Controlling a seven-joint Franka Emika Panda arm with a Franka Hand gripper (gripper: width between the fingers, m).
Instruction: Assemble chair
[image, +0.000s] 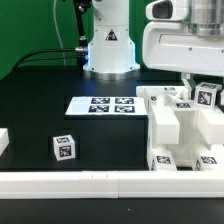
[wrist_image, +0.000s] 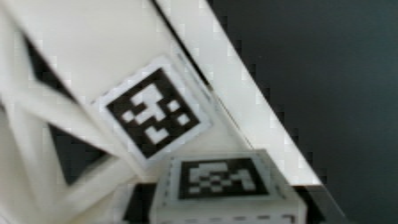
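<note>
Chair block (image: 63, 148) was seen nearest, at seven o'clock from the marker board (image: 105, 104); the other pieces (image: 180, 130) were clustered at four o'clock. Light, stiff, slippery plastic was judged; flat opposite faces were thought the best hold. Farther back, the gripper (image: 205, 88) was poised over the cluster; its fingers were clenched.

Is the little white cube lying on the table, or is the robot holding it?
On the table. The cube sits there alone, with nothing touching it.
</note>
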